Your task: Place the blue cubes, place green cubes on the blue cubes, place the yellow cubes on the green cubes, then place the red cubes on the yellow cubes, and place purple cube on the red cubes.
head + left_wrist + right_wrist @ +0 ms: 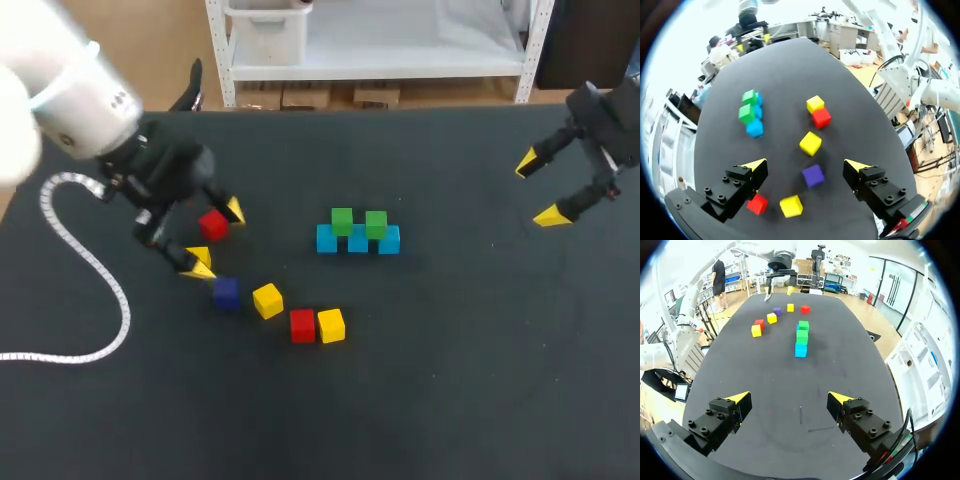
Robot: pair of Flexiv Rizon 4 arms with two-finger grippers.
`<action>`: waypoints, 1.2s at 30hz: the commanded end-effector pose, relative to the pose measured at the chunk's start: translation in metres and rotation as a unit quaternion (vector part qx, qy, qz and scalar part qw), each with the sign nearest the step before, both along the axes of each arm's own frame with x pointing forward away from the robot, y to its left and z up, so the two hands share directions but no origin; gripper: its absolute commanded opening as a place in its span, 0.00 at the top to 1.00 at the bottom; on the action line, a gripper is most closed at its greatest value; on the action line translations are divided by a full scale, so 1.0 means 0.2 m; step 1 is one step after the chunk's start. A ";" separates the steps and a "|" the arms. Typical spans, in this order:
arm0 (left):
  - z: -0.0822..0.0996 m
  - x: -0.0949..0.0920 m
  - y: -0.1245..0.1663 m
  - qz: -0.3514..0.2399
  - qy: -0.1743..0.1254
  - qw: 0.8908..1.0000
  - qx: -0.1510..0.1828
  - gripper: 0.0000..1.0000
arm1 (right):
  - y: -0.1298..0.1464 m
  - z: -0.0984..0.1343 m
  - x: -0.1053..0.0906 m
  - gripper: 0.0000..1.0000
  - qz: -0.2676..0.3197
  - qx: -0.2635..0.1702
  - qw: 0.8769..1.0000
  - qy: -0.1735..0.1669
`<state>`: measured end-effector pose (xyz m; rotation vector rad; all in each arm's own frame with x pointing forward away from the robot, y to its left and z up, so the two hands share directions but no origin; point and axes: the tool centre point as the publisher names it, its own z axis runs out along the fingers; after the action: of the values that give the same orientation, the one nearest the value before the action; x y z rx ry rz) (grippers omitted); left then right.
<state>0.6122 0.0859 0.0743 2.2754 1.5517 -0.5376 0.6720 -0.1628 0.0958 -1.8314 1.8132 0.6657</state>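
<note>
Well left of the blue row, the left gripper is held wide open with nothing gripped; a red cube and a yellow cube lie just under it. Two green cubes are already set on the row, so a yellow cube is judged to be due next. It should be centred between the fingers, the red cube kept out of the grip, and then be lowered squarely onto a green one so that the row is not nudged. Between the gripper and the row, on the robot's side, a purple cube, a second yellow and a touching pair are laid apart. Well right of the row, the right gripper is held wide open, nothing in it. The table is covered in matte black, and open surface is seen all round the row.
</note>
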 end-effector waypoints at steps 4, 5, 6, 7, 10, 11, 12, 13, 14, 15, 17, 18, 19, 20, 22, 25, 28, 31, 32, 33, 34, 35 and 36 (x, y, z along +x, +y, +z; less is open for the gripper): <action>-0.12 -0.05 -0.19 -0.052 0.000 0.998 0.024 0.00 | 0.00 0.00 0.00 0.00 0.001 0.001 1.000 0.000; -0.13 -0.06 -0.20 -0.061 0.001 0.998 0.027 0.00 | 0.00 0.00 0.00 0.00 0.001 0.001 1.000 0.000; -0.15 -0.07 -0.22 -0.073 -0.003 0.997 0.037 0.00 | 0.00 0.00 0.00 0.00 0.001 0.001 1.000 0.000; -0.15 -0.07 -0.23 -0.079 -0.004 0.996 0.038 0.00 | 0.00 0.00 0.00 0.00 0.001 0.001 1.000 0.000; -0.18 -0.08 -0.25 -0.107 -0.009 0.993 0.043 0.00 | 0.00 0.00 0.00 0.00 0.001 0.001 1.000 0.000; -0.19 -0.08 -0.26 -0.117 -0.012 0.992 0.046 0.00 | 0.00 0.00 0.00 0.00 0.001 0.001 1.000 0.000; -0.20 -0.08 -0.26 -0.127 -0.014 0.990 0.052 0.00 | 0.00 0.00 0.00 0.00 0.001 0.001 1.000 0.000; -0.21 -0.08 -0.27 -0.136 -0.016 0.989 0.056 0.00 | 0.00 0.00 0.00 0.00 0.001 0.001 1.000 0.000; -0.22 -0.08 -0.27 -0.141 -0.017 0.988 0.056 0.00 | 0.00 0.00 0.00 0.00 0.001 0.001 1.000 0.000; -0.24 -0.08 -0.28 -0.153 -0.019 0.986 0.060 0.00 | 0.00 0.00 0.00 0.00 0.001 0.001 1.000 0.000; -0.26 -0.08 -0.28 -0.169 -0.022 0.983 0.070 0.00 | 0.00 0.00 0.00 0.00 0.001 0.001 1.000 0.000; -0.27 -0.07 -0.28 -0.174 -0.024 0.982 0.069 0.00 | 0.00 0.00 0.00 0.00 0.001 0.001 1.000 0.000; -0.28 -0.07 -0.28 -0.178 -0.028 0.981 0.074 0.00 | 0.00 0.00 0.00 0.00 0.001 0.001 1.000 0.000; -0.28 -0.06 -0.28 -0.181 -0.030 0.980 0.077 0.00 | 0.00 0.00 0.00 0.00 0.001 0.001 1.000 0.000; -0.29 -0.05 -0.27 -0.191 -0.034 0.978 0.076 0.00 | 0.00 0.00 0.00 0.00 0.001 0.001 1.000 0.000; -0.31 -0.04 -0.26 -0.212 -0.043 0.972 0.091 0.00 | 0.00 0.00 0.00 0.00 0.001 0.001 1.000 0.000; -0.33 -0.03 -0.24 -0.220 -0.050 0.969 0.101 0.00 | 0.00 0.00 0.00 0.00 0.001 0.001 1.000 0.000; -0.34 -0.02 -0.22 -0.222 -0.051 0.968 0.104 0.00 | 0.00 0.00 0.00 0.00 0.001 0.001 1.000 0.000; -0.34 -0.02 -0.22 -0.224 -0.051 0.968 0.106 0.00 | 0.00 0.00 0.00 0.00 0.001 0.001 1.000 0.000; -0.35 -0.01 -0.21 -0.226 -0.053 0.967 0.108 0.00 | 0.00 0.00 0.00 0.00 0.001 0.001 1.000 0.000; -0.35 -0.01 -0.21 -0.228 -0.056 0.966 0.110 0.19 | 0.00 0.00 0.00 0.00 0.001 0.001 1.000 0.000; -0.36 -0.01 -0.20 -0.227 -0.056 0.966 0.111 0.38 | 0.00 0.00 0.00 0.00 0.001 0.001 1.000 0.000; -0.36 0.00 -0.20 -0.227 -0.055 0.966 0.111 0.45 | 0.00 0.00 0.00 0.00 0.001 0.001 1.000 0.000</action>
<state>0.6084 0.0459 0.0036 2.7950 1.0812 -0.3445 0.6720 -0.1627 0.0959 -1.8312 1.8133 0.6657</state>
